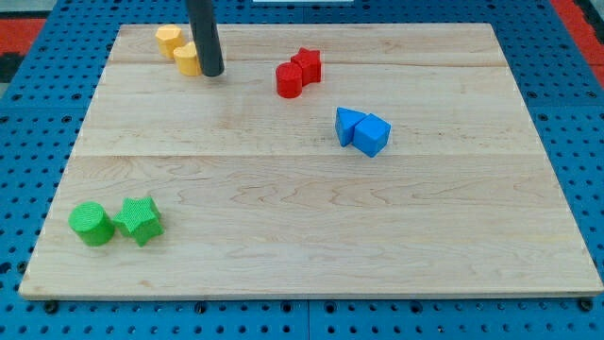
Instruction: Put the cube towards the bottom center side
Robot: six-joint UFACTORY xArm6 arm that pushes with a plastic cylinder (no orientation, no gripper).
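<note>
Clawless, the arm ends in an upright dark rod, so nothing opens or grips; my tip (211, 72) rests on the pale wooden worktop (311, 236) near the view's top, touching a yellow plastic heart-shaped block (187, 59). Well to the tip's right and lower sits the blue plastic cube (372, 135), touching a second blue block (349, 125).

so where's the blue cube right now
The blue cube sits right of the board's centre, in the upper half of the view, touching a second blue block on its left; the red blocks lie up-left.
</note>
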